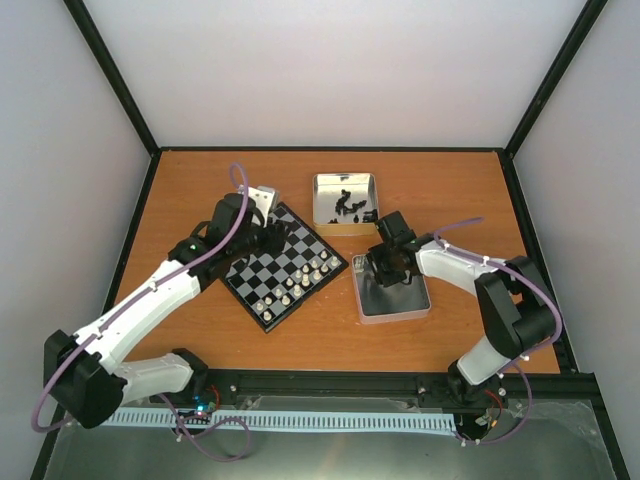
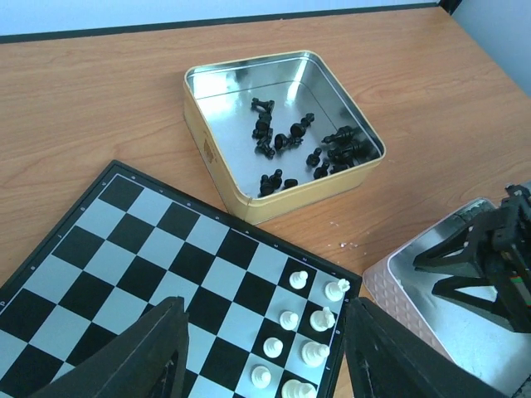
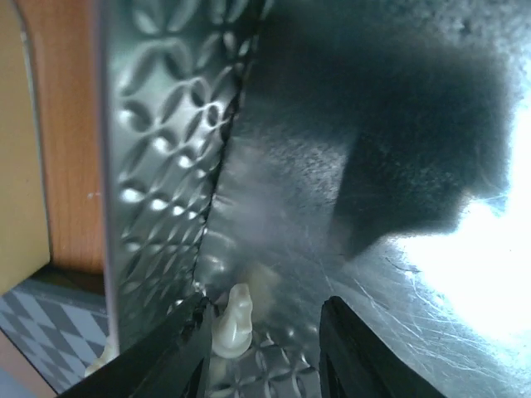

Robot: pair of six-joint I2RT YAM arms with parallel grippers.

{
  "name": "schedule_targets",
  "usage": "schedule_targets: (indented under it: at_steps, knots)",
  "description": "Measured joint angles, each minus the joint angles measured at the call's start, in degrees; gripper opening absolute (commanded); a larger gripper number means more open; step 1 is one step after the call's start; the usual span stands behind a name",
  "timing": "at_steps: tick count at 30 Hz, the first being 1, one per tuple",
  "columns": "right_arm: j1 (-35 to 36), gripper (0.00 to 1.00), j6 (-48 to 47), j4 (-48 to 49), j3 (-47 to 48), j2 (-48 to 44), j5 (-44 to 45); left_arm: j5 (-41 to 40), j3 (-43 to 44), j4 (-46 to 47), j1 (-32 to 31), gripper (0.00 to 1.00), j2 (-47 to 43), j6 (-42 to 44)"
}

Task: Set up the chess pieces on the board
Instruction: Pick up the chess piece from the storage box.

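The right hand (image 3: pixel 265 313) is down inside the silver tin (image 1: pixel 400 308), its jaws apart and not yet gripping. A white piece (image 3: pixel 235 319) sits between the fingers, hard by the left one and clear of the other, close against the tin's patterned wall. Its long axis runs along the fingers, rounded head away from the wrist. Whether it stands or lies I cannot tell, and its kind is too blurred to name.

The right arm rises from its base to a high elbow, then its forearm reaches leftward, the wrist bent down into the tin.

The board (image 1: pixel 270 268) lies cornerwise on the tabletop (image 1: pixel 200 180), between the arms, one corner pointing to the far wall. White chessmen (image 2: pixel 309 332) stand upright in two rows along its edge nearest the silver tin.

The left hand (image 2: pixel 265 313) hangs open over the board's far part, nothing between its fingers. Its arm folds back at the elbow, its forearm slanting up and right.

Black chessmen (image 2: pixel 290 141) lie jumbled in the yellow tin (image 2: pixel 249 197) beyond the board.
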Motion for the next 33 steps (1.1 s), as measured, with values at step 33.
schedule_targets:
  at_steps: [33]
  knots:
    - [2.56, 0.09, 9.88, 3.93, 3.17, 7.58, 1.53, 0.15, -1.77, 0.04, 0.00, 0.53, -2.86, -0.20]
